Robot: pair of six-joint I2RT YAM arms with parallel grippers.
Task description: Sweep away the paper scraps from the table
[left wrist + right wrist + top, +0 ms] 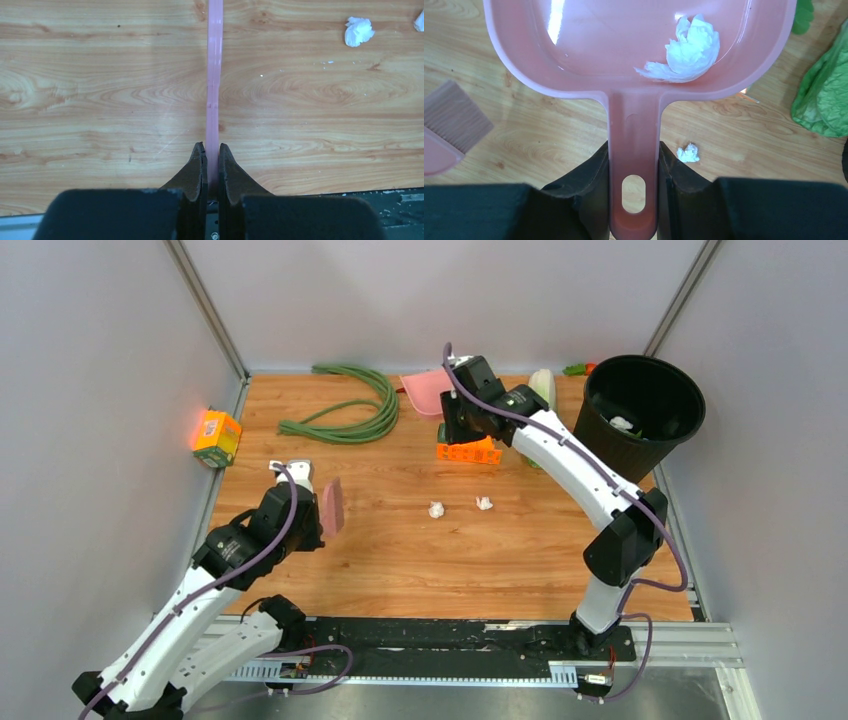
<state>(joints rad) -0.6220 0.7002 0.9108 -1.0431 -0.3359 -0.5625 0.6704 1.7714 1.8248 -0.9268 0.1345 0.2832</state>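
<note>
Your left end effector (212,150) is clamped tight on the pink brush (333,505). The right end effector (633,147) grips the handle of the pink dustpan (589,40), which carries one white wad (691,50) (a scrap already collected, I judge). Two paper scraps (436,509) lie near the middle of the desk (400,570), to the right of the brush with bare wood between. The brush's long edge runs near-to-far, so its broad face looks at them, and a rightward sweep should meet both. The dustpan sits farther back, beyond the scraps, so you need it lowered on their right side. Mind the orange block (468,452) just behind them. The black bin (620,445) stands at the far right corner.
</note>
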